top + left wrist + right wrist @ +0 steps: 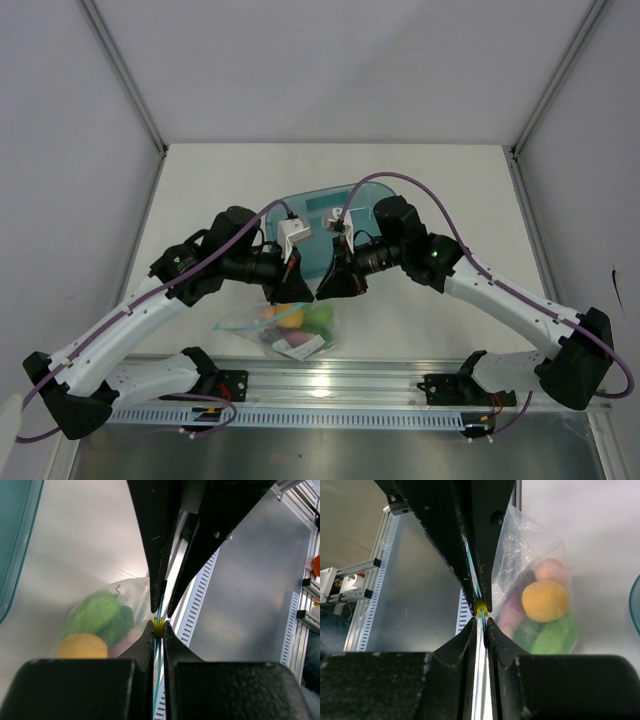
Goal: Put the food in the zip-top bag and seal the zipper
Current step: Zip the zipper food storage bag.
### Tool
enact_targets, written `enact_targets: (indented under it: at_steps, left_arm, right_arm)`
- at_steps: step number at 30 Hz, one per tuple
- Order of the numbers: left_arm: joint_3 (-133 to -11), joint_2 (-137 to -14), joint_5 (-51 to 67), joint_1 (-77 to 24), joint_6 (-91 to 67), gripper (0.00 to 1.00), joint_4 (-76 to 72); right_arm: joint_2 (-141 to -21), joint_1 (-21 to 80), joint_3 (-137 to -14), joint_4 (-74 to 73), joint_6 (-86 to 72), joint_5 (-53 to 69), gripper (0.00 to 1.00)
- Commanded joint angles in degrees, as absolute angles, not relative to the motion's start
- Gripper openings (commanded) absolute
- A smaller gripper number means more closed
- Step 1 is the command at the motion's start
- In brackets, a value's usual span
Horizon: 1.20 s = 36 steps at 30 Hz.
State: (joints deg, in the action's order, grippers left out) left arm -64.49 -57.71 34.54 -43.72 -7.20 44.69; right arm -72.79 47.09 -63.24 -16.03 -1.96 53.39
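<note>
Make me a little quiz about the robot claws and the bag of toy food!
1. True or false: the food lies outside the bag.
2. What does the left claw pinch? A the food, B the zipper, C nothing.
3. How many claws are shut on the bag's mouth?

Key:
1. False, the food is inside the bag.
2. B.
3. One: the left claw. The right claw, tip to tip with it, is still closing.
</note>
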Motion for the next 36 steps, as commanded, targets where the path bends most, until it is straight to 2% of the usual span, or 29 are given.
enact_targets:
  at_steps: [1, 4, 5, 6, 7, 14, 22, 28, 36]
  left_arm:
    - [-64.78, -57.22, 36.12, -43.95, -6.15, 0.01, 42.10]
    - [-64.95, -57.39, 36.12, -43.95, -6.15, 0.01, 42.01]
    - [-64.95, -57.39, 36.12, -43.95, -6.15, 0.00, 42.10]
    - [-65.04, -57.31, 36.12, -43.95, -6.15, 0.01, 42.19]
    - [-64.95, -57.30, 36.12, -43.95, -6.15, 0.00, 42.19]
    - [-64.86, -57.74, 34.02, -43.95, -6.77, 0.01, 43.06]
    - [-63.99, -58.53, 31.29, -43.95, -8.61, 0.01, 43.07]
    - [-63.98, -59.24, 30.24, -43.95, -9.14, 0.01, 43.15]
    - [-63.81, -59.68, 29.27, -43.86, -9.23, 0.01, 43.24]
  right_arm:
    - [-73.74, 47.64, -65.21, -14.41, -2.55, 55.99, 0.16]
    - [-74.44, 47.73, -65.48, -14.50, -2.46, 56.42, 0.16]
    - [-74.53, 47.90, -65.65, -14.50, -2.46, 56.43, 0.13]
    - [-74.71, 47.99, -65.65, -14.24, -2.90, 55.99, 0.03]
    - [-74.71, 47.99, -65.65, -14.06, -3.42, 54.86, 0.00]
    - [-72.25, 49.74, -63.11, -8.36, -12.29, 31.66, 0.00]
    - [-70.31, 52.82, -61.79, -8.61, -17.14, 5.31, 0.00]
    - [-69.96, 53.00, -60.29, -10.02, -17.93, -4.12, 0.00]
    - [-69.08, 53.00, -58.80, -11.69, -18.72, -9.31, 0.00]
